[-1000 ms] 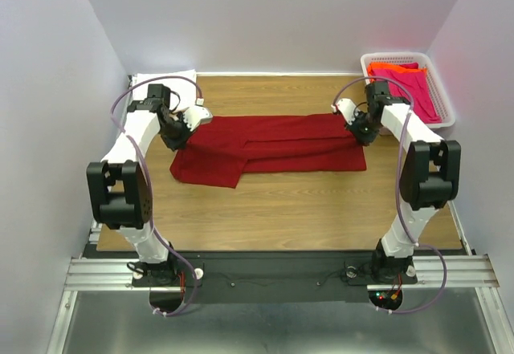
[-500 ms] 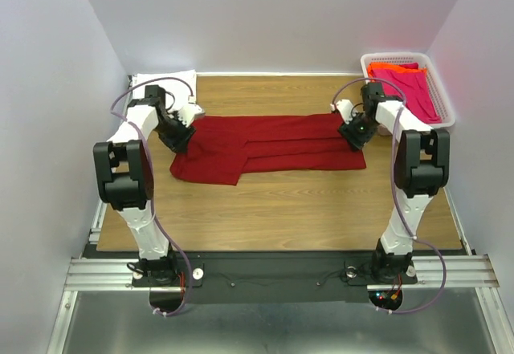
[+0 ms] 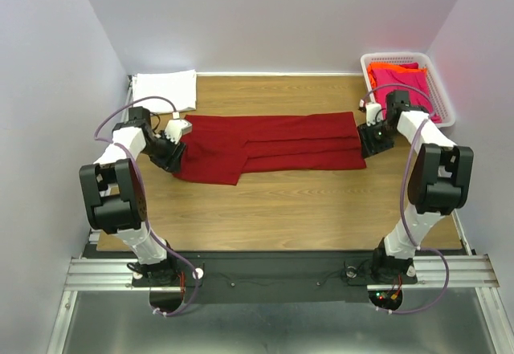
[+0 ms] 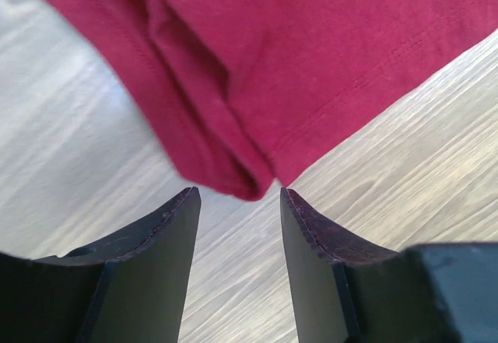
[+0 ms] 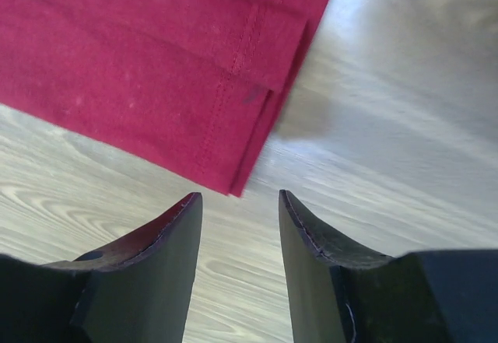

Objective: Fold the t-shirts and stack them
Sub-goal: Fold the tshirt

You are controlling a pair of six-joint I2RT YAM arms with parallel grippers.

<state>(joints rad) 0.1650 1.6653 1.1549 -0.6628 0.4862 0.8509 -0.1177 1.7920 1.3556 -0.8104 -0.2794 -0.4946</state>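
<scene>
A dark red t-shirt (image 3: 269,145) lies folded lengthwise into a long band across the middle of the table. My left gripper (image 3: 175,155) stands open at the band's left end; in the left wrist view its rounded folded corner (image 4: 233,176) lies just beyond my left gripper (image 4: 237,195). My right gripper (image 3: 371,144) stands open at the right end, the hemmed corner (image 5: 241,176) lying just ahead of my right gripper (image 5: 237,197). Neither holds cloth. A folded white t-shirt (image 3: 165,89) rests at the back left. Pink and orange t-shirts (image 3: 405,77) lie in the basket.
The white lattice basket (image 3: 446,111) stands at the back right corner of the wooden table (image 3: 281,209). Walls close in on the left, right and back.
Both grippers have opened and let go of the red shirt. The left one pulled back to the left and nearer, the right one to the right, off the cloth ends.
</scene>
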